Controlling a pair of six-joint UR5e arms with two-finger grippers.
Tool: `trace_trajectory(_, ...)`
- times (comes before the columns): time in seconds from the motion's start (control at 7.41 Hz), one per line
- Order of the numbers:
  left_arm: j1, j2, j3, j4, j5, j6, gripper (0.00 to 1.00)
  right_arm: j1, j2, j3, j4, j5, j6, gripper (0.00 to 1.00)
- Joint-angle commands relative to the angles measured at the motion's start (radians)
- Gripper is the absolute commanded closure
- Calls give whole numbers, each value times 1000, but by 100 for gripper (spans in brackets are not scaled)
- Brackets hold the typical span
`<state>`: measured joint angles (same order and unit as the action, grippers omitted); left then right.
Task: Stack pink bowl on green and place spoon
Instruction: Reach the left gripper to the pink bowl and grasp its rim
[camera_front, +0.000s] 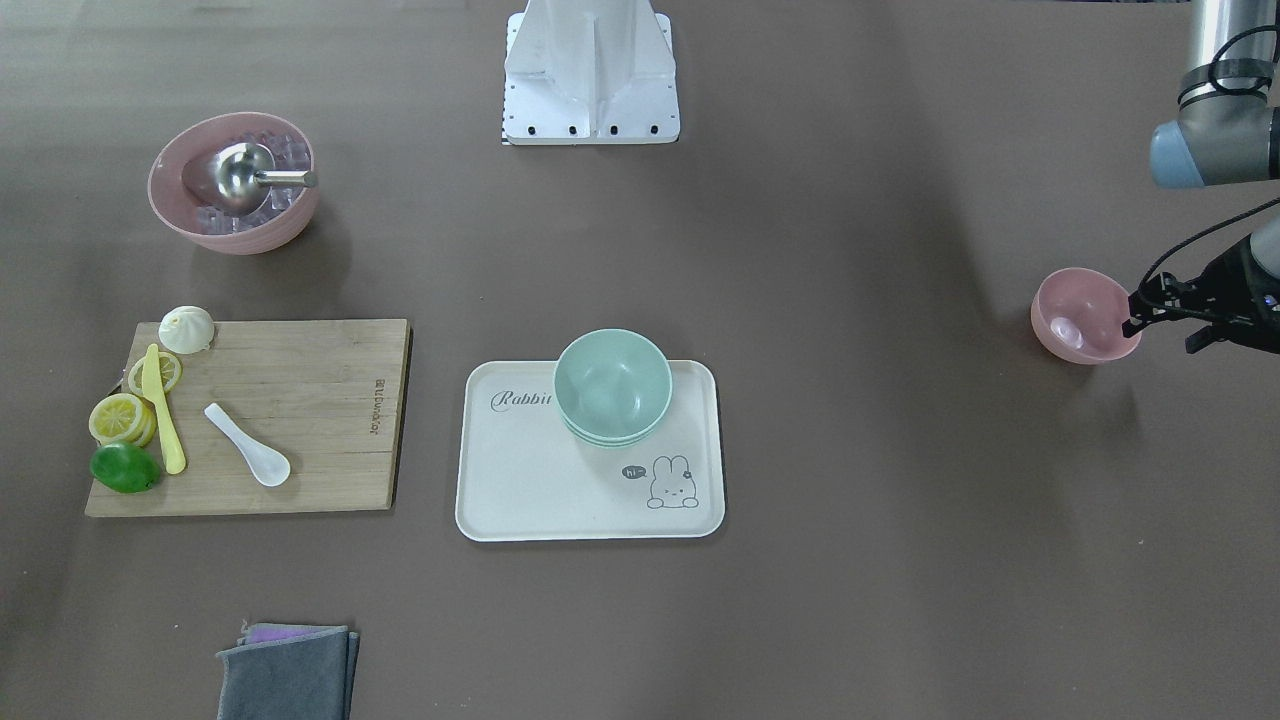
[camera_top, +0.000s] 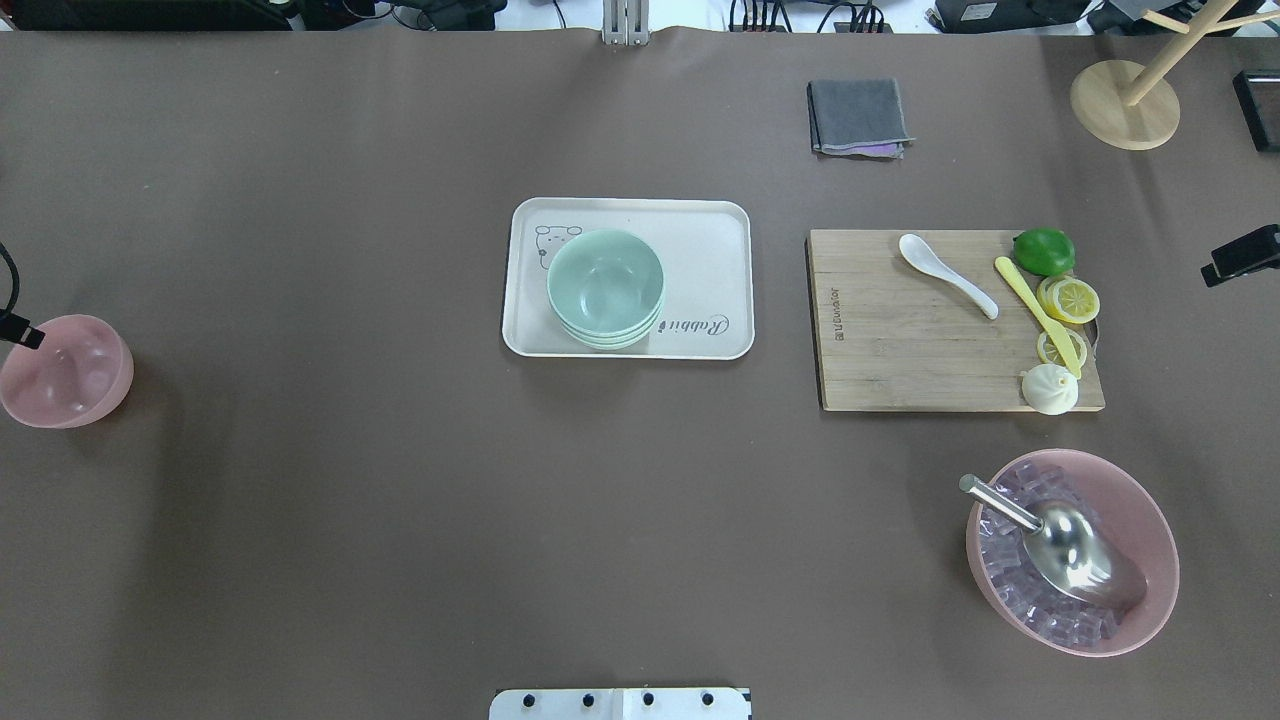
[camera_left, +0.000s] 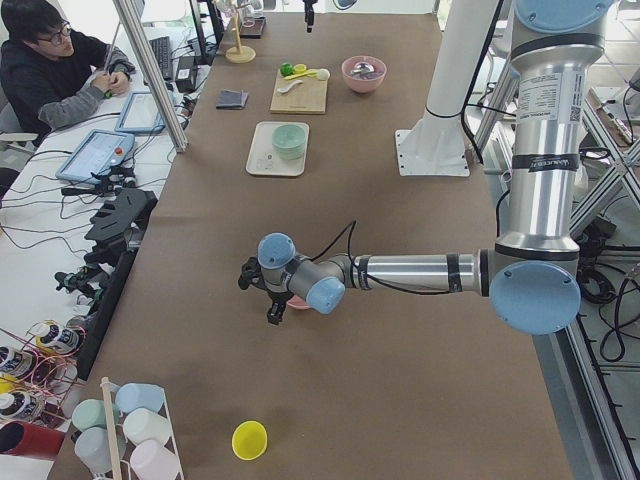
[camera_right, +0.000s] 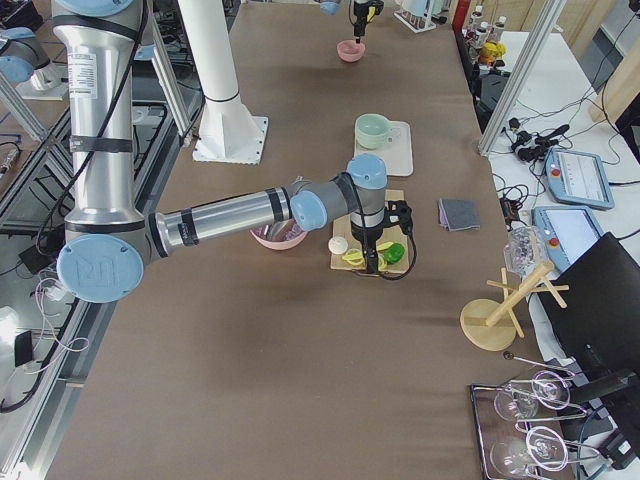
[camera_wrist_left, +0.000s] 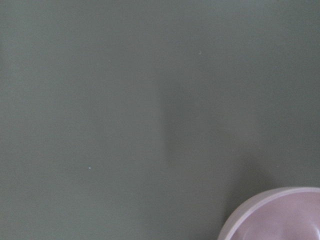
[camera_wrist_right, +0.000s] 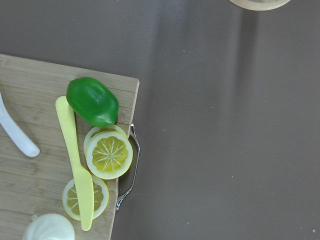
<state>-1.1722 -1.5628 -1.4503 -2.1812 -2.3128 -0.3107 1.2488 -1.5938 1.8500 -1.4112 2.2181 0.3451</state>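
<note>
— How many bowls do you count?
— One small pink bowl (camera_front: 1085, 315), one big pink bowl (camera_front: 233, 182), and a green stack (camera_front: 612, 388) with about three rims; the exact number I cannot tell.
— And the board (camera_front: 320, 380)?
— One board. On it one spoon (camera_front: 250, 445), one knife (camera_front: 163, 410), one lime (camera_front: 125, 468), one bun (camera_front: 187, 329), and at least three lemon slices (camera_front: 122, 418).
— Anything else?
— One tray (camera_front: 540, 480), one scoop (camera_front: 240, 175), one cloth (camera_front: 285, 675).

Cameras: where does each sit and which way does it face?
Front-facing: across table, facing base; left arm at right.
Overhead: behind it, looking forward-down; base edge.
Exterior left: left table end; left arm near.
Exterior right: right end; right arm near.
Left wrist: down at pink bowl; no body.
Right wrist: down at cutting board; no body.
Shared: first two show green bowls.
</note>
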Motion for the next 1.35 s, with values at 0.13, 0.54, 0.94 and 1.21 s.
trace_trajectory(0.13, 13, 23, -2, -32, -48, 1, 95, 0, -2, 0, 0, 0, 0, 0)
trace_trajectory(0.54, 9, 33, -18, -46, -121, -7, 100, 0, -2, 2, 0, 0, 0, 0)
trace_trajectory(0.94, 5, 4, -109, -12, -151, -191, 100, 0, 0, 2, 0, 2, 0, 0)
trace_trajectory(1.21, 8, -64, -232, 65, -151, -438, 100, 0, 0, 3, 2, 0, -2, 0)
